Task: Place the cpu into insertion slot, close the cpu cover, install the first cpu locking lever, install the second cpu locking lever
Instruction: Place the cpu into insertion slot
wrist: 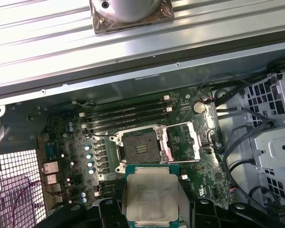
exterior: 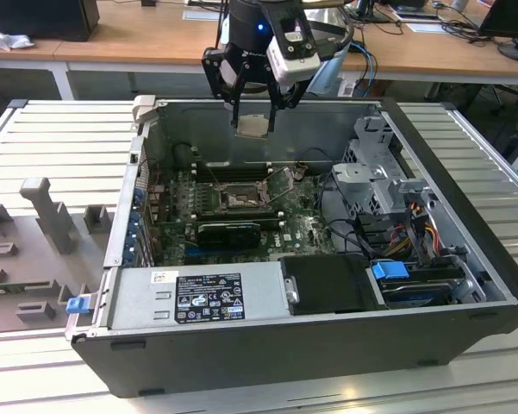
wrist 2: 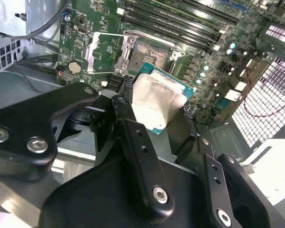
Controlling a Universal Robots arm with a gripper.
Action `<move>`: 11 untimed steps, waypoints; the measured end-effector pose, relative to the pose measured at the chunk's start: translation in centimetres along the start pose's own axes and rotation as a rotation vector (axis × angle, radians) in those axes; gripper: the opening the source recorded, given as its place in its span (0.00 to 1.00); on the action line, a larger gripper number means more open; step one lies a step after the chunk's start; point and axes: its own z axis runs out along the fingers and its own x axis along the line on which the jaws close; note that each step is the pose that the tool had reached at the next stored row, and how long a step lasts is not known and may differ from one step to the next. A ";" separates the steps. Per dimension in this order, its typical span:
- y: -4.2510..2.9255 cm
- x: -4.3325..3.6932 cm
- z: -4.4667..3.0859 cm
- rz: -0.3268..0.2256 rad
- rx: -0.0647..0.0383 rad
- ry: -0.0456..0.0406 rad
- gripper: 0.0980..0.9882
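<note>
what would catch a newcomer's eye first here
The gripper hangs over the open computer case, its fingers pinching the pale square cpu. Down on the green board, the insertion slot lies bare, with the cpu cover flipped open beside it.

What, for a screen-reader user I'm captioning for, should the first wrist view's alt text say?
The gripper holds the cpu, pale metal face toward the camera, above a green motherboard inside an open computer case. The insertion slot lies bare, with the cpu cover swung open beside it.
</note>
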 end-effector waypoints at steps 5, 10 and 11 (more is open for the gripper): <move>0.00 0.00 0.00 0.014 0.000 -0.0012 0.48; 0.00 0.00 0.00 0.023 0.000 -0.0020 0.48; 0.00 0.00 0.00 0.025 0.000 -0.0022 0.48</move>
